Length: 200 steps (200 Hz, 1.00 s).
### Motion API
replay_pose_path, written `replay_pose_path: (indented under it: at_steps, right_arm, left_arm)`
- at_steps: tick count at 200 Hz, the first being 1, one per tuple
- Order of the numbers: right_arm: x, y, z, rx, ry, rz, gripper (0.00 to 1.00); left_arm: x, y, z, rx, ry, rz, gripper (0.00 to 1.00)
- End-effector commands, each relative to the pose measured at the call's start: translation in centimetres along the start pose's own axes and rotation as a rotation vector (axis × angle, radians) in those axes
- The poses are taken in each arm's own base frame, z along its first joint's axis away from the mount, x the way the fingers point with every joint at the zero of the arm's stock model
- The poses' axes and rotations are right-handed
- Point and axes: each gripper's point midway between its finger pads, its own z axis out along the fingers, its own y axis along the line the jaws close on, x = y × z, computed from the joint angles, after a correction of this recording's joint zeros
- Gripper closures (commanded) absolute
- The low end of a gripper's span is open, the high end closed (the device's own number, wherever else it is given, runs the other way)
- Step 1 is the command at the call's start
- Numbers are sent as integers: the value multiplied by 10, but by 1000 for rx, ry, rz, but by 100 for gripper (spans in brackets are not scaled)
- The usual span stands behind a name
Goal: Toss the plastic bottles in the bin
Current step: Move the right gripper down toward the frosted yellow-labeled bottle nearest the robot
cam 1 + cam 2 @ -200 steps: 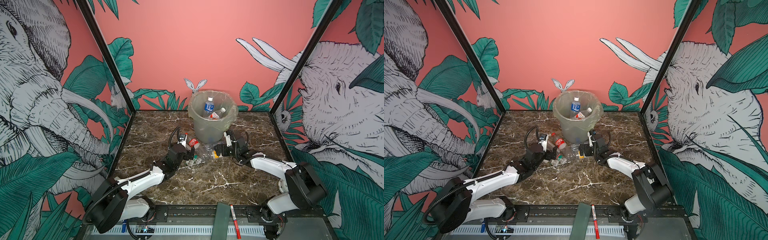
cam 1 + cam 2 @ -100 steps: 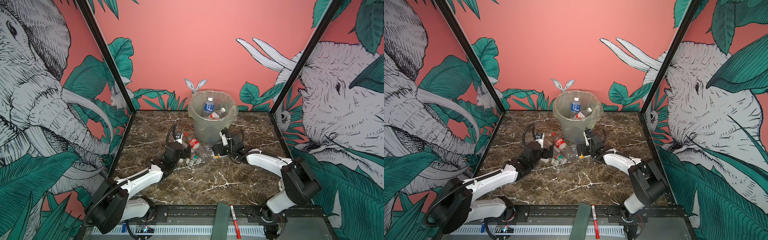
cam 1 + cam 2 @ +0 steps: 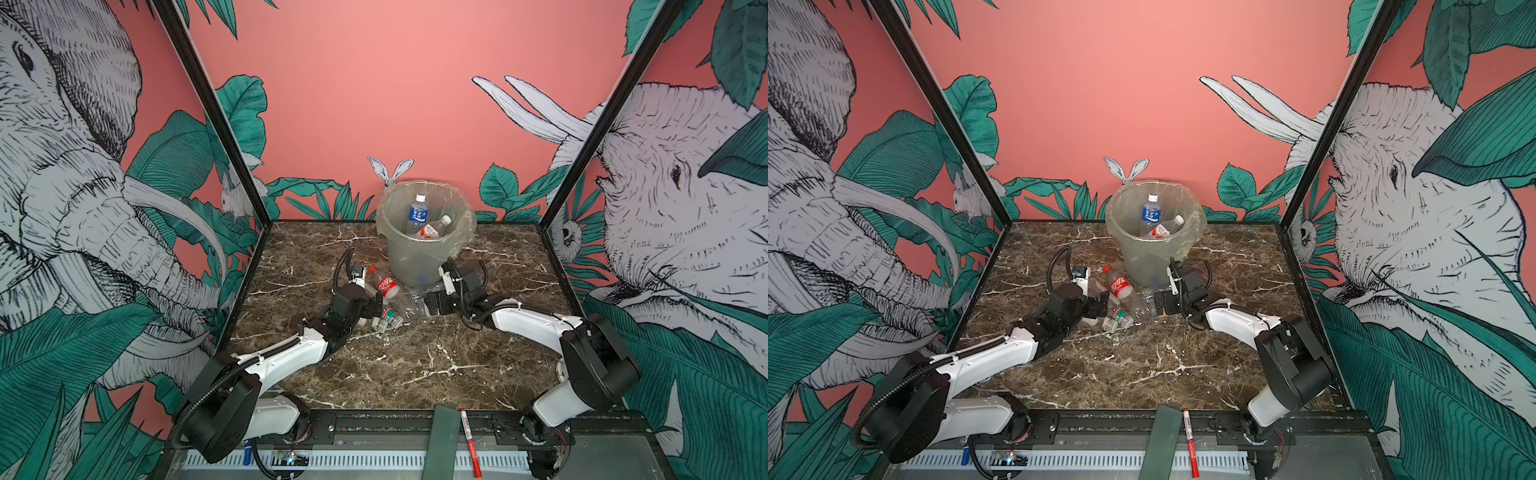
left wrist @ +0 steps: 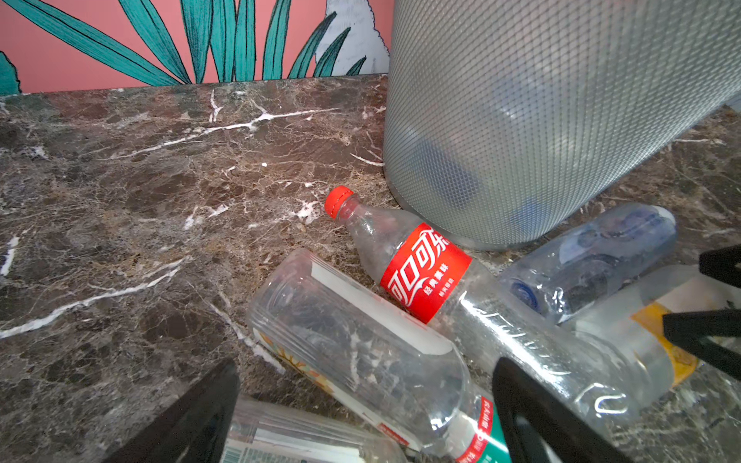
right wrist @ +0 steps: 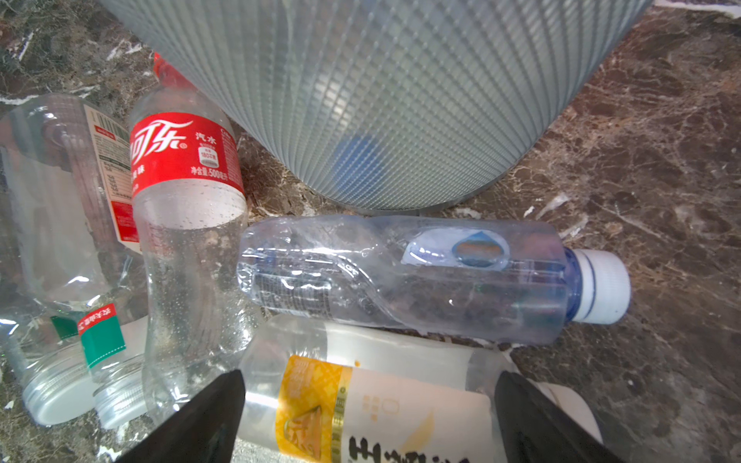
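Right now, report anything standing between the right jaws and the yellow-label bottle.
Nothing visible does. The right jaws stand open on either side of the yellow-label bottle. The white-capped clear bottle lies beyond it, beside the foot of the bin, not in the way.

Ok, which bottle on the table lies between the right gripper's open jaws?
The white bottle with the yellow label, straddled by the right gripper. The red-labelled cola bottle and the white-capped clear bottle lie beyond it, nearer the bin.

Lined bin upright, 2 bottles inside; roughly 5 loose bottles lying at base
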Motion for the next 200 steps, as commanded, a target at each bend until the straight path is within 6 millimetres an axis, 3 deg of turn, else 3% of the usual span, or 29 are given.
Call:
replay_pose_path:
  at_steps: [1,46,97,140,200]
  right_arm:
    - [14,4,-3,-3,29,-1,1]
    - [21,5,-8,-6,38,16,1]
    - [27,18,-18,-43,46,23,1]
    - [10,18,-33,-15,6,-11,1]
    - [-2,12,-3,38,51,-60,1]
  left_arm:
    - [-12,-2,-1,11,-16,-27,0]
    - [-11,-2,-1,13,-17,-29,0]
    - [-9,-2,1,13,-11,-30,0]
    - [-8,-1,2,9,-8,-34,1]
    - [-9,2,1,1,-11,-33,0]
